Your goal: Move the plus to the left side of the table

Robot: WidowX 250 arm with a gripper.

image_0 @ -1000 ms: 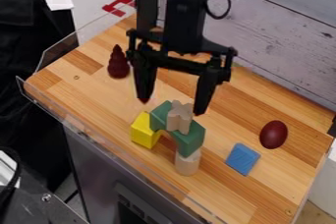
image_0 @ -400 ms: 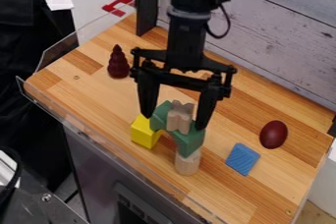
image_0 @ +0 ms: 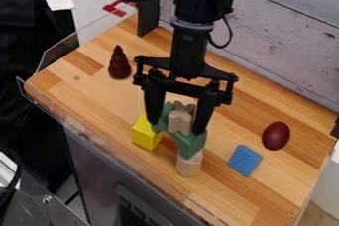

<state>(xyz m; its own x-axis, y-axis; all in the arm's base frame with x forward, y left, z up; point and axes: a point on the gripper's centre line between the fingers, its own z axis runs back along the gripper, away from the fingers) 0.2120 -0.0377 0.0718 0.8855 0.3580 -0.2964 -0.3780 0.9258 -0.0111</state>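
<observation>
The black claw (image_0: 176, 128) is spread around the pale wooden plus (image_0: 180, 120); by low closing, the green wooden arch (image_0: 192, 144) may be toppled.

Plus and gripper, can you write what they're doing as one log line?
gripper: open, fingers either side of plus | plus: on green arch | move left: not done

Black arm (image_0: 191, 46) upright from the top edge, tool (image_0: 175, 128) downward, fingers (image_0: 154, 102) apart

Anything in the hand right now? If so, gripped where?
Nothing looks held: the hand is open astride the plus, with a visible gap on the yellow block's side. The plus sits on the green arch.
</observation>
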